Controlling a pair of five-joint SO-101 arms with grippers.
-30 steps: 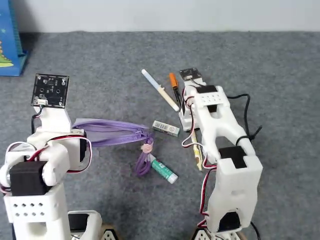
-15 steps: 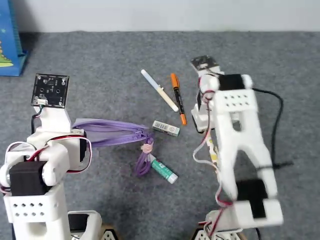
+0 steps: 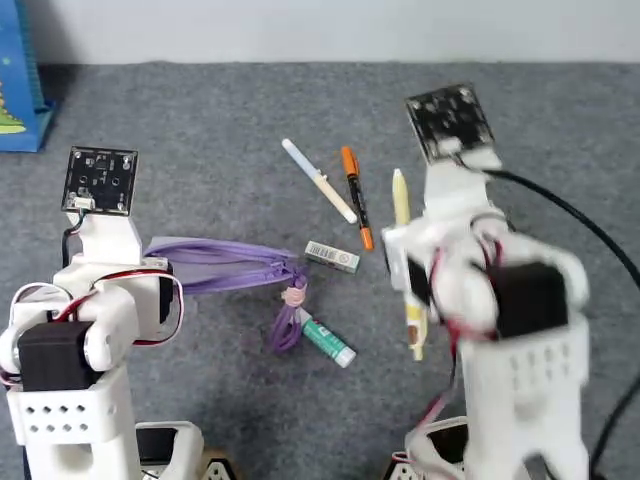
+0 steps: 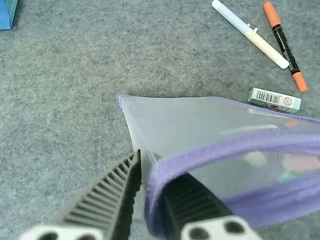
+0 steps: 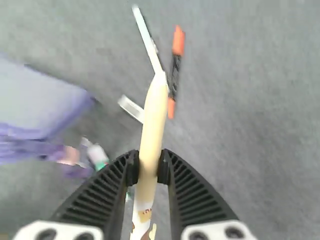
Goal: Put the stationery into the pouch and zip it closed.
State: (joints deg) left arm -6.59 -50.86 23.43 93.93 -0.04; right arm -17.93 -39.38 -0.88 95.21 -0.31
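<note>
A clear pouch with a purple zip [image 3: 220, 262] lies left of centre, its mouth toward the middle. My left gripper [image 4: 148, 172] is shut on the pouch's [image 4: 210, 130] purple zip edge. My right gripper [image 5: 147, 167] is shut on a cream pen [image 5: 152, 115] and holds it above the carpet, right of the pouch; the high view shows that cream pen [image 3: 405, 260] under the raised arm. On the carpet lie a white-and-blue pen [image 3: 320, 182], an orange marker [image 3: 356, 197], a boxed eraser [image 3: 332, 256] and a green glue stick [image 3: 328, 341].
The pouch's purple strap [image 3: 288, 318] trails beside the glue stick. A blue box [image 3: 18, 90] stands at the far left edge. A pale wall runs along the back. Grey carpet lies open to the far right.
My right arm has risen from the carpet and swung up with the cream pen in its gripper. The left arm and the pouch have stayed put.
</note>
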